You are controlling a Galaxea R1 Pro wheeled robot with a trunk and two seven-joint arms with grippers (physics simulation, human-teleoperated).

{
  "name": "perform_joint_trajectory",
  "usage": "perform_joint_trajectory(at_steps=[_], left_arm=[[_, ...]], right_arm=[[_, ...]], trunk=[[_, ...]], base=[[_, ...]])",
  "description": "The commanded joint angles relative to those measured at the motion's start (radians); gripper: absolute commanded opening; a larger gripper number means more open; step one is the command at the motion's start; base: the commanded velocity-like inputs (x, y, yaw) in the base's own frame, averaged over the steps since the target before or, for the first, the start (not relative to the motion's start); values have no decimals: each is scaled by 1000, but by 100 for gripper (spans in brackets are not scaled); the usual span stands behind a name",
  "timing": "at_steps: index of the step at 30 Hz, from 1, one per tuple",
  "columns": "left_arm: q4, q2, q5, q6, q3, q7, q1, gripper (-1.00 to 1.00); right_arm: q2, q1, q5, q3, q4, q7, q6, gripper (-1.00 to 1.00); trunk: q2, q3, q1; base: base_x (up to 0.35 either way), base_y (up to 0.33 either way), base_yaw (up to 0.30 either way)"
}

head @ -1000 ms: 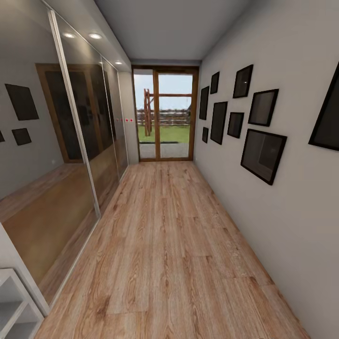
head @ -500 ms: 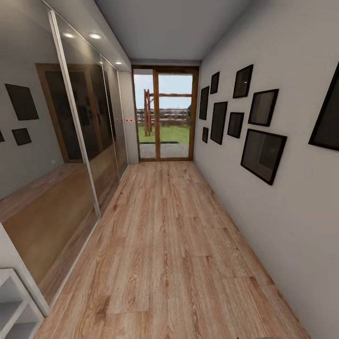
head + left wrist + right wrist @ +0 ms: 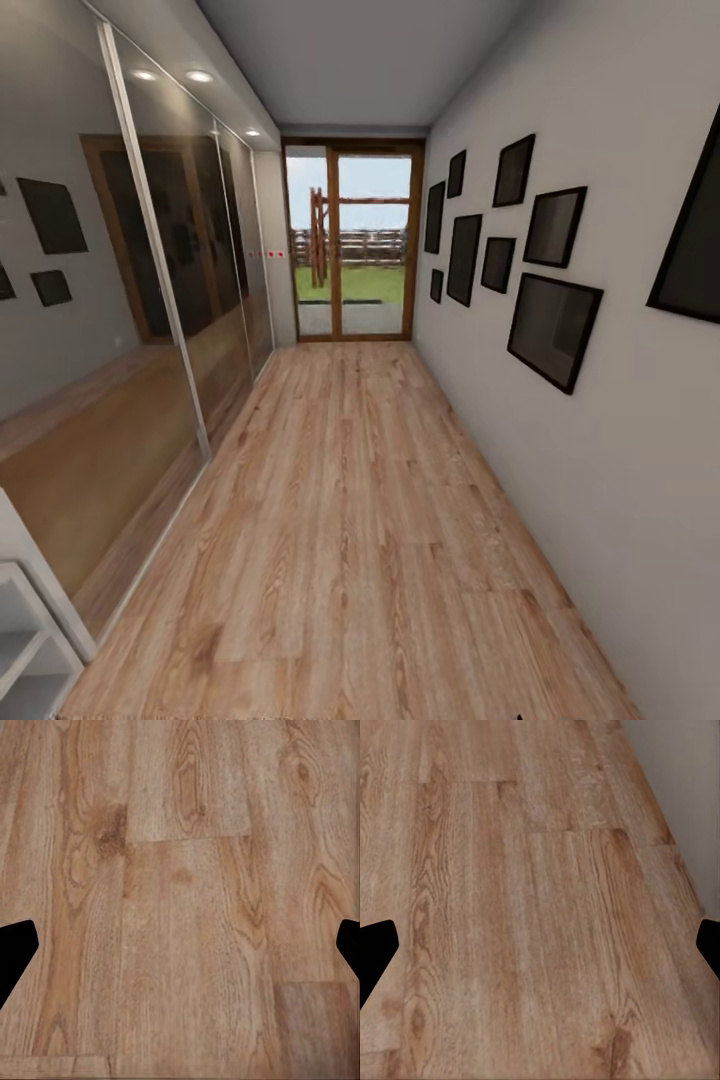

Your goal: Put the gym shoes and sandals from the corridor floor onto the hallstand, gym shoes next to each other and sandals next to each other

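From my remote station, the head view looks along the corridor (image 3: 350,90), a narrow passage with white walls. The corridor floor (image 3: 350,520) is light brown wood-plank laminate with visible grain, running from the near edge of the view to the far end. At the far end stands a wood-framed glass door (image 3: 352,240), through which grass and a wooden fence are visible. Along the robot's left side runs a mirrored sliding wardrobe (image 3: 150,300), which reflects the floor and the opposite wall. The right wall carries a group of black picture frames (image 3: 553,328) in several sizes. At the lower left corner of the head view, the end of a pale grey-white shelf unit (image 3: 25,640) with open levels is in view; I cannot tell from this portion whether it is the hallstand. I cannot locate the gym shoes or the sandals from these views. In the left wrist view, the left end effector (image 3: 180,945) is spread: its two dark fingertips (image 3: 15,952) sit at opposite edges of the picture with bare plank floor between them and nothing in the gap. In the right wrist view, the right end effector (image 3: 540,945) is likewise spread, with its fingertips (image 3: 375,952) well apart over bare planks, and the base of the white wall (image 3: 682,780) appears at one corner.
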Motion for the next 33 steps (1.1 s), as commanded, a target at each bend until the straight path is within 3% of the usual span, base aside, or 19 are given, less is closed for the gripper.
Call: perform_joint_trajectory(at_steps=[1,14,33], left_arm=[[1,0,1,-3,1,0,-1,100],[6,-1,5,-3,1,1,-1,100],[6,-1,6,-2,3,2,1,100]], right_arm=[[0,-1,0,-2,1,0,-3,100],[9,-1,5,0,26,-1,-3,100],[11,-1,6,1,39,-2,-4,100]], trunk=[[-1,-2,0],[-1,-15,0],[-1,-29,0]], base=[[0,-261,148],[-29,-260,189],[-236,-187,243]])
